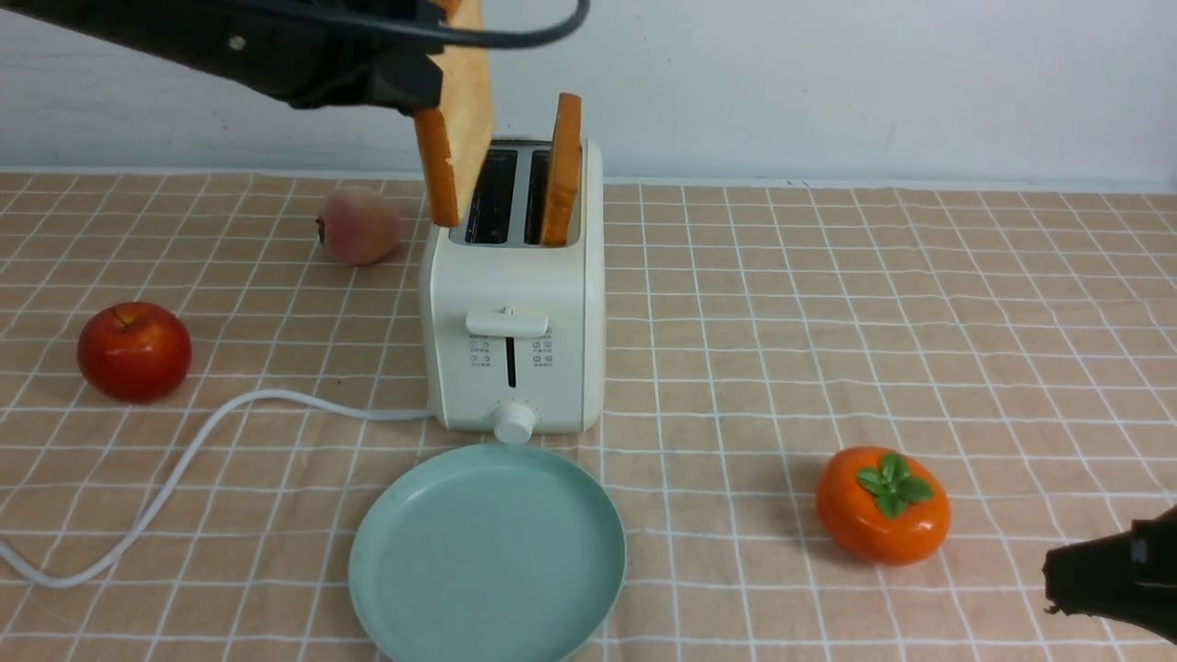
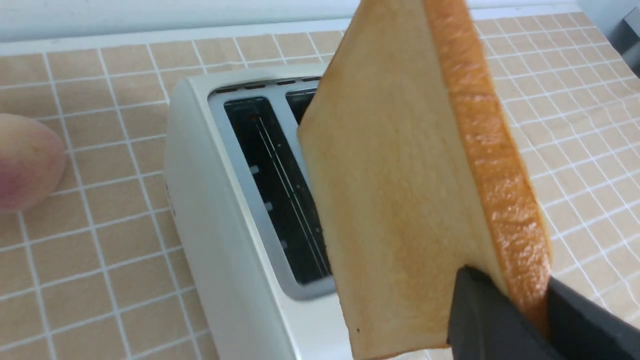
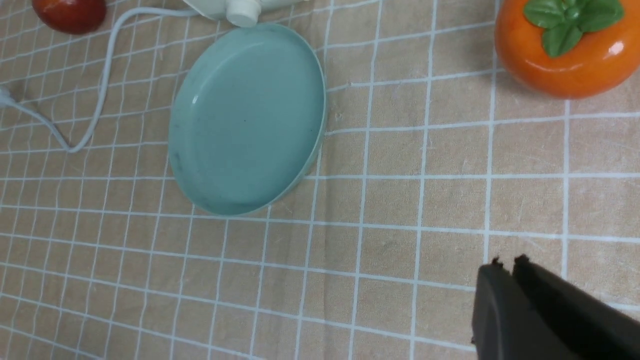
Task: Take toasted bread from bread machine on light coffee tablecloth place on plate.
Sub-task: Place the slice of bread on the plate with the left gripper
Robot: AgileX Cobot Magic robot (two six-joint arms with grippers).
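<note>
My left gripper [image 1: 418,78] is shut on one slice of toasted bread [image 1: 457,119] and holds it tilted in the air above the left slot of the cream-white bread machine [image 1: 515,322]. In the left wrist view the gripper [image 2: 520,295] pinches the slice [image 2: 400,175] at its crust edge, and the slot under it [image 2: 280,190] is empty. The second slice [image 1: 563,170] stands in the right slot. The teal plate [image 1: 487,556] lies empty in front of the toaster; it also shows in the right wrist view [image 3: 247,117]. My right gripper [image 3: 505,265] is shut and empty, low at the front right.
A red apple [image 1: 134,351] and a peach [image 1: 359,225] sit left of the toaster. An orange persimmon [image 1: 883,504] sits at the front right, near my right gripper [image 1: 1057,575]. The white cord [image 1: 184,460] trails left across the checked tablecloth [image 1: 874,322].
</note>
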